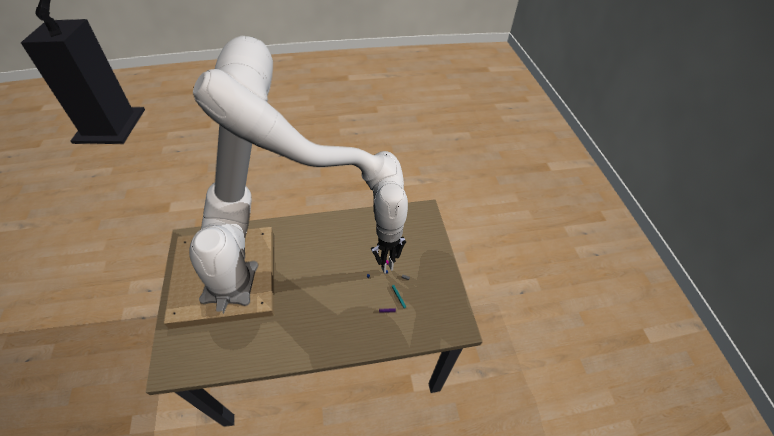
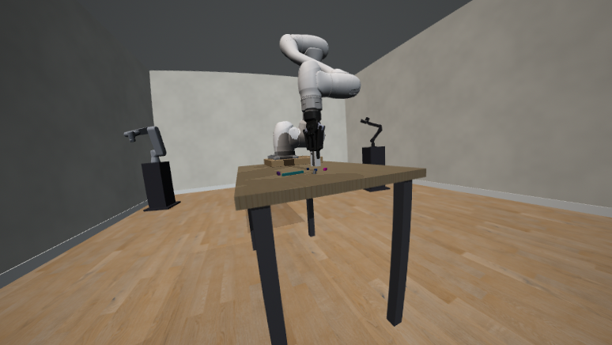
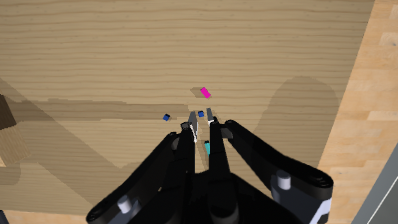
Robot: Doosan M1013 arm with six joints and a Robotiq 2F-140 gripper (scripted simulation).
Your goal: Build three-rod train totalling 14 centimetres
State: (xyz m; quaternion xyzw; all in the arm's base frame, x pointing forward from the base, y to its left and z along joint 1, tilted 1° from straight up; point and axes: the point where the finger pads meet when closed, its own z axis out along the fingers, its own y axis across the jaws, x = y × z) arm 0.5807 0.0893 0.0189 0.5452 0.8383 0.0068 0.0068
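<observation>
My gripper [image 1: 387, 265] [image 2: 315, 162] [image 3: 202, 116] hangs a little above the table [image 1: 324, 238] with its fingers a narrow gap apart and nothing between them. A small blue rod [image 3: 201, 114] lies on the table just under the fingertips. A second blue rod [image 1: 368, 275] [image 3: 166, 117] lies to its left. A magenta rod [image 3: 205, 92] [image 2: 325, 168] lies just beyond the fingers. A grey rod [image 1: 404, 277], a turquoise rod [image 1: 399, 296] [image 2: 292, 172] and a purple rod [image 1: 386, 310] [image 2: 278, 173] lie flat and apart from each other nearer the table's front.
The arm's base stands on a wooden plate [image 1: 259, 270] at the table's left end. The table's right edge [image 1: 460, 287] is close to the rods. Two black pedestals [image 2: 158, 183] [image 2: 373, 155] stand on the floor away from the table.
</observation>
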